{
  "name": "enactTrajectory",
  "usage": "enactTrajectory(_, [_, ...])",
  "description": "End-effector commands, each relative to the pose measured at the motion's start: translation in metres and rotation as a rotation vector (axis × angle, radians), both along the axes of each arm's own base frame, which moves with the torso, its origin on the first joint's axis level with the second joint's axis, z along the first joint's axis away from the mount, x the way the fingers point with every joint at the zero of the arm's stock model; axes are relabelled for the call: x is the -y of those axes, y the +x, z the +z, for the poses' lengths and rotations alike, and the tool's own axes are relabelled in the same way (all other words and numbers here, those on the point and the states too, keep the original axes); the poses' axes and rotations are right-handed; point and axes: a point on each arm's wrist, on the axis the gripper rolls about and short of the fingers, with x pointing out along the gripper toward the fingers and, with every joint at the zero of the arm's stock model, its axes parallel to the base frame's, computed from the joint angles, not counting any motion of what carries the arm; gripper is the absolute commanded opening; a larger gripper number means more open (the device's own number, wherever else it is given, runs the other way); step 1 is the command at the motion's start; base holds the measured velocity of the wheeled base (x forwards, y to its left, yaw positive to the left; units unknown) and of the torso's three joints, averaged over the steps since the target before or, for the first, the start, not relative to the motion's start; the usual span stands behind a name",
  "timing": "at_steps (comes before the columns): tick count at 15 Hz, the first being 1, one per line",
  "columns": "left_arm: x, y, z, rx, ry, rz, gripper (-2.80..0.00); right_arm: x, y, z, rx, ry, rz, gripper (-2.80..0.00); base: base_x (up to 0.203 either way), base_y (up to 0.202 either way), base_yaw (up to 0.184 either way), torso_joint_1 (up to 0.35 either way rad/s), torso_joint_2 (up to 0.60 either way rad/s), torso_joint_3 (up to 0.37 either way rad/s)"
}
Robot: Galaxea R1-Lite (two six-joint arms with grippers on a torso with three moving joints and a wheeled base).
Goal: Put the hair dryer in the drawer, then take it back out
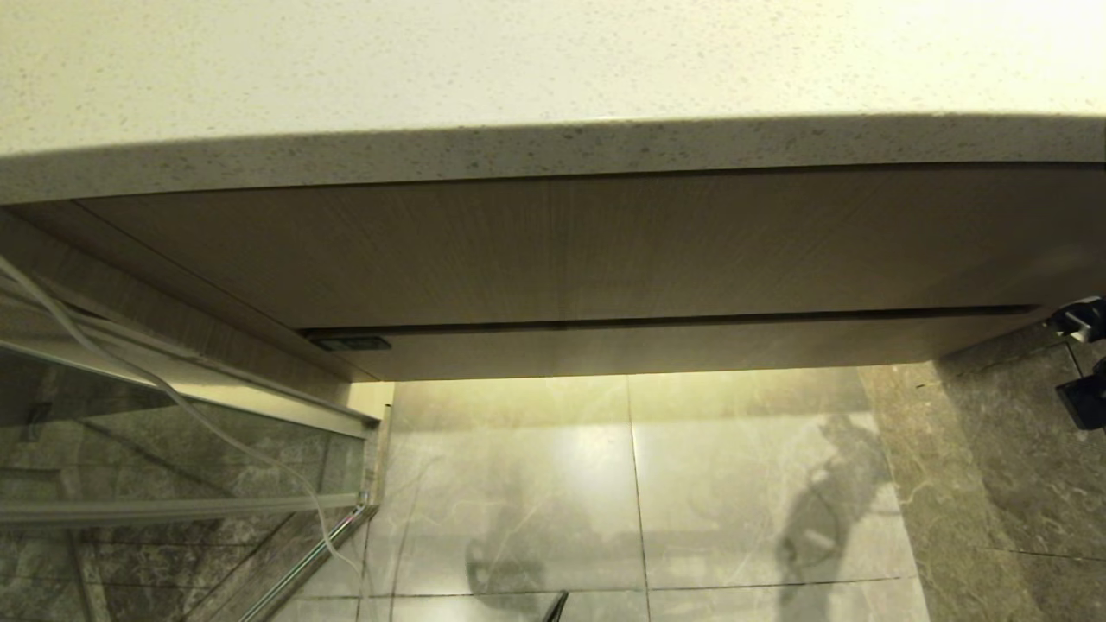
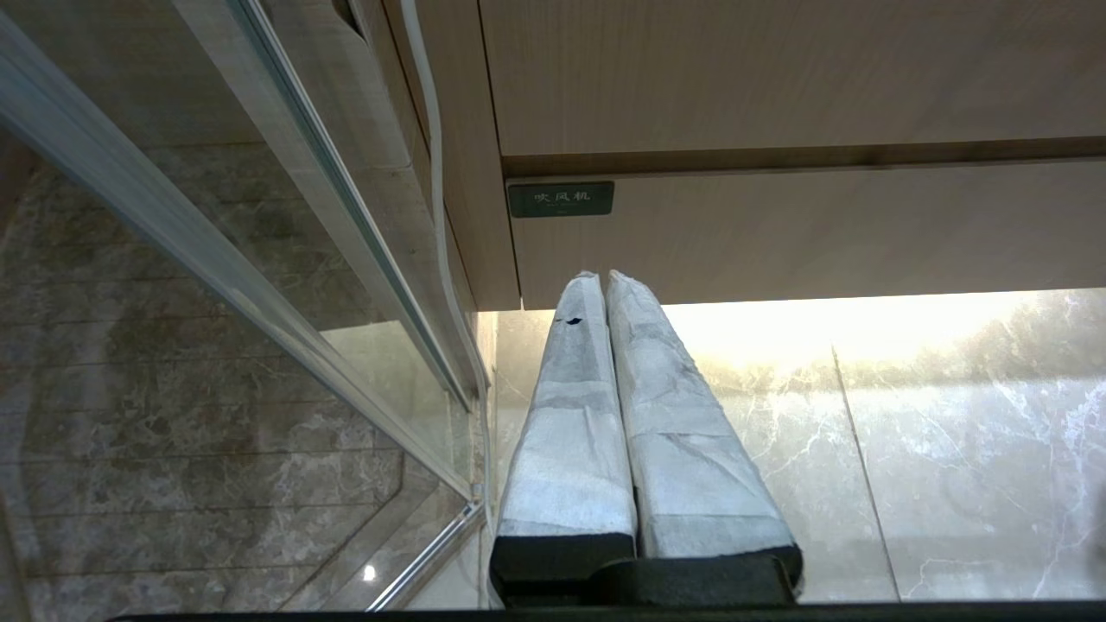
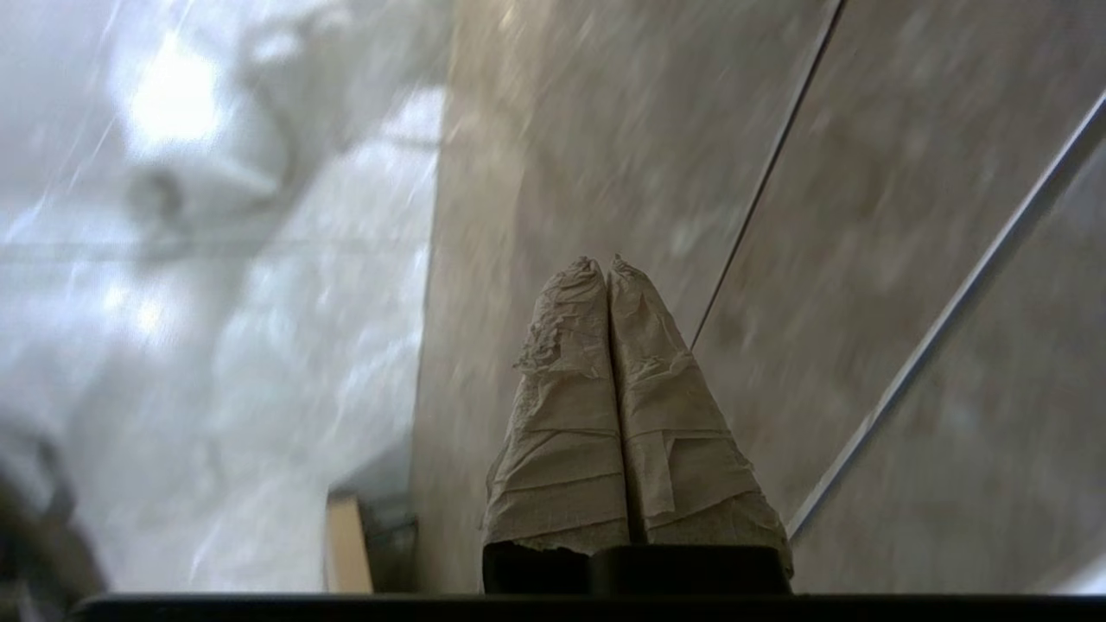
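Left gripper (image 2: 605, 281) closed, taped fingers (image 2: 570, 415) pressed together on nothing, aimed at the low wood-grain face of the drawer (image 2: 778, 229) just ahead of the tips. Drawer fully shut, flush under the taller vanity panel (image 2: 734, 78), with only a dark seam between the two. Small dark label plate (image 2: 560, 198) just beyond the fingertips and slightly to one side, at the drawer's corner. White cable (image 2: 432, 173) and glass partition frame (image 2: 285, 173) off to the side of that gripper; pale marble floor (image 2: 950, 415) below.

Right gripper (image 3: 605, 263) likewise pressed together and empty, pointing at grey marble wall tile (image 3: 605, 130) with a metal trim strip (image 3: 950, 345) slanting beside it; smeared surroundings suggest motion. Nothing of the drawer ahead of these tips.

From the head view: speckled countertop (image 1: 553, 69) overhanging the vanity, drawer (image 1: 691, 345) lowest beneath it, a dark piece of robot hardware (image 1: 1084, 363) at the right edge.

Hair dryer nowhere in sight. Probably an early stage: closed drawer needing to be pulled open first, handleless face likely requiring a hook under its lower edge.
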Motion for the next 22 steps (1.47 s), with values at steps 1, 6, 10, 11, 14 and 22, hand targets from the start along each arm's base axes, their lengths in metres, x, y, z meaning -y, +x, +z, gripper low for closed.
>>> enactTrajectory(1, [0.0,0.004,-0.011,-0.039,-0.001,0.0,-2.8,-0.024,-0.031,0.023,0.001,-0.012,0.011,-2.8,0.0,0.0,0.0,0.0,0.0,0.0])
enactTrajectory(6, [0.0,0.004,-0.011,-0.039,-0.001,0.0,-2.8,-0.086,-0.104,0.029,0.003,0.018,0.032,-2.8,0.0,0.0,0.0,0.0,0.0,0.0])
enactTrajectory(10, [0.0,0.004,-0.011,-0.039,-0.001,0.0,-2.8,-0.152,-0.186,0.025,0.129,0.013,0.101,-2.8,0.0,0.0,0.0,0.0,0.0,0.0])
enactTrajectory(11, [0.0,0.004,-0.011,-0.039,-0.001,0.0,-2.8,-0.166,-0.207,0.021,0.171,0.004,0.129,-2.8,0.0,0.0,0.0,0.0,0.0,0.0])
enactTrajectory(14, [0.0,0.004,-0.011,-0.039,-0.001,0.0,-2.8,-0.195,-0.26,0.0,0.242,0.048,0.215,-2.8,0.0,0.0,0.0,0.0,0.0,0.0])
enactTrajectory(22, [0.0,0.004,-0.011,-0.039,-0.001,0.0,-2.8,-0.204,-0.314,-0.052,0.43,0.146,0.333,-2.8,0.0,0.0,0.0,0.0,0.0,0.0])
